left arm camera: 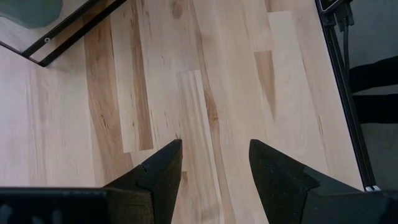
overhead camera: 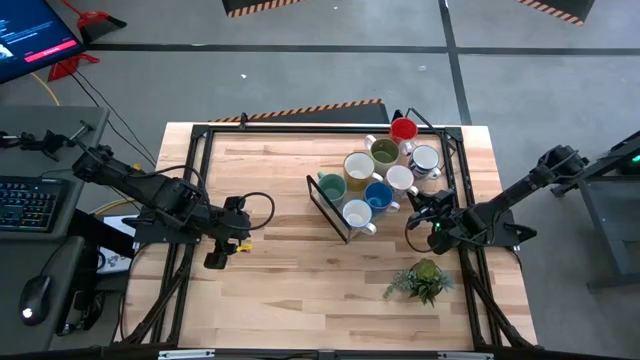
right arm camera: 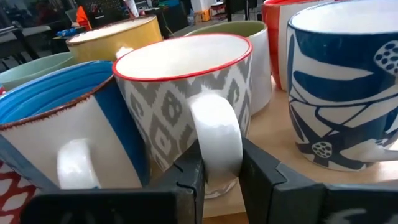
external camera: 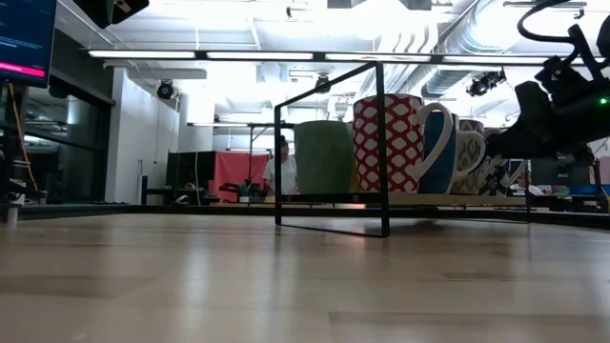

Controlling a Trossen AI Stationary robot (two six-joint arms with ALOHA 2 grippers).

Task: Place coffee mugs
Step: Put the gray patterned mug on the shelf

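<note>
Several coffee mugs stand close together on a black wire-framed rack point(overhead camera: 320, 200) at the table's far right: red point(overhead camera: 403, 128), olive point(overhead camera: 384, 150), cream-yellow point(overhead camera: 358, 167), teal point(overhead camera: 331, 185), blue point(overhead camera: 378, 195), a blue-and-white patterned one point(right arm camera: 336, 93) and a grey-patterned, red-rimmed one point(right arm camera: 180, 93). My right gripper point(right arm camera: 222, 177) is at the rack's near right side, its fingers around the grey-patterned mug's handle. My left gripper point(left arm camera: 214, 155) hangs open over bare wood at the table's left point(overhead camera: 215, 258). My right gripper has the grey-patterned mug's white handle point(right arm camera: 217, 140) between its two fingers, one finger point(right arm camera: 189, 183) on each side of the loop's lower part. It comes in nearly level from the rack's near right side. The mug stands upright on the rack among the others.
A small green potted plant point(overhead camera: 425, 278) stands on the table just near of my right gripper. The rack's black frame point(external camera: 381, 143) rises around the mugs. Bare wooden table lies between the two arms. A keyboard and mouse sit off the table's left.
</note>
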